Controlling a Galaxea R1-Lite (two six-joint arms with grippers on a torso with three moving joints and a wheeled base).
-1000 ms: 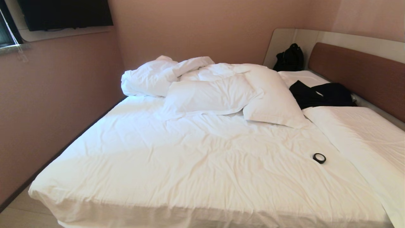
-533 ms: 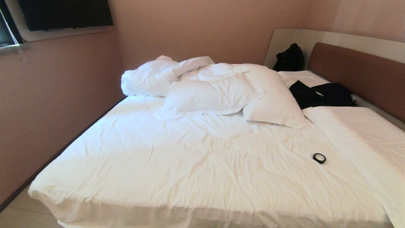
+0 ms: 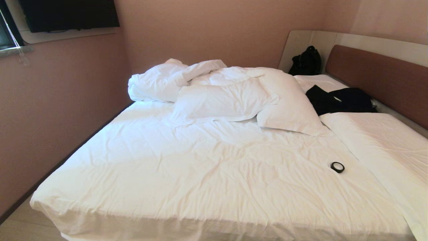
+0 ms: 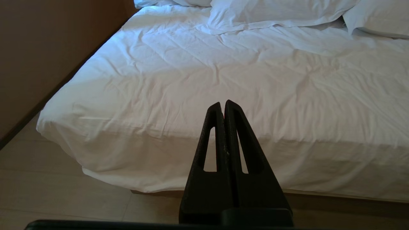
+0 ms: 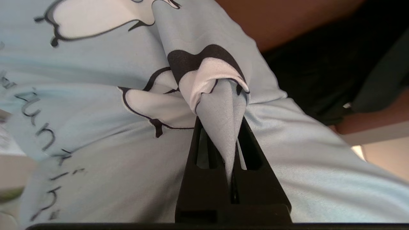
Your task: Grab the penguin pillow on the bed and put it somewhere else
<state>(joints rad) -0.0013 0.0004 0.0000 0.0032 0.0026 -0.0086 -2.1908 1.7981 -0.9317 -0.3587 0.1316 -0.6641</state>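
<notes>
The right gripper had its jaws clenched on a gathered fold of the pillow, the pale blue cloth bunched into a peak that ran down between the two black fingers. The rest of the pillow spread out past the fingertips, away from the wrist, with its penguin print and dark lettering in full view on one side of the pinch. That arm and the pillow were both outside the head view, so where they were relative to the bed could not be told; behind the pillow only a brown surface and something dark showed.

On the bed lay white pillows, a rumpled duvet, a dark garment near the headboard, a black bag in the far corner and a small black ring. No blue pillow lay there, so it seemed already lifted off.

The left gripper hung parked off the near edge of the bed, jaws pressed together and empty.

Held only by a fold, the pillow probably hung slack from the jaws, so the set-down would likely turn on lowering that loose bulk onto a surface before the right jaws let go.
</notes>
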